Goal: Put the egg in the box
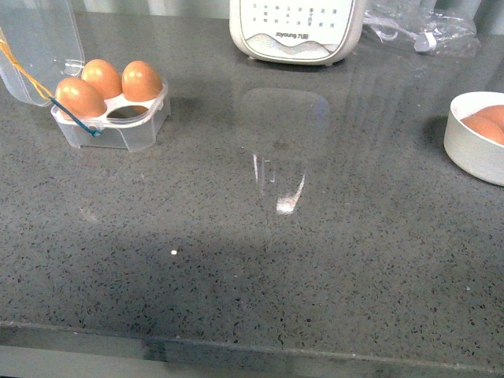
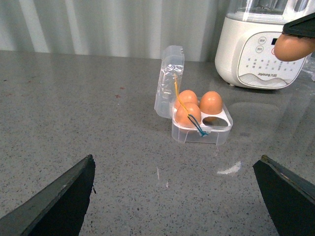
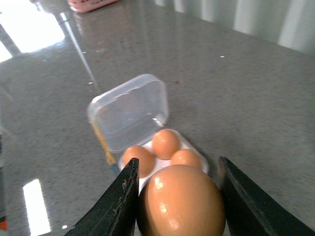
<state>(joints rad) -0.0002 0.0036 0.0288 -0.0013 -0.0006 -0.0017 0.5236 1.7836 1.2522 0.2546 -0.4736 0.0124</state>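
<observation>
Aim: with egg (image 3: 181, 201) pinched between right jaws aloft short of box (image 1: 118, 135), centre over empty cup (image 1: 128, 112), lower gently past three seated eggs (image 1: 142, 80), release only once settled; left jaws spread, idle.

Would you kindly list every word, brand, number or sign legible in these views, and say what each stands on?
"Joyoung": on the front of the white plastic kitchen appliance, under its control panel.
The characters after it and the panel's rows of small marks: too small to read.
The clear plastic egg carton and the white round bowl: no text visible.
</observation>
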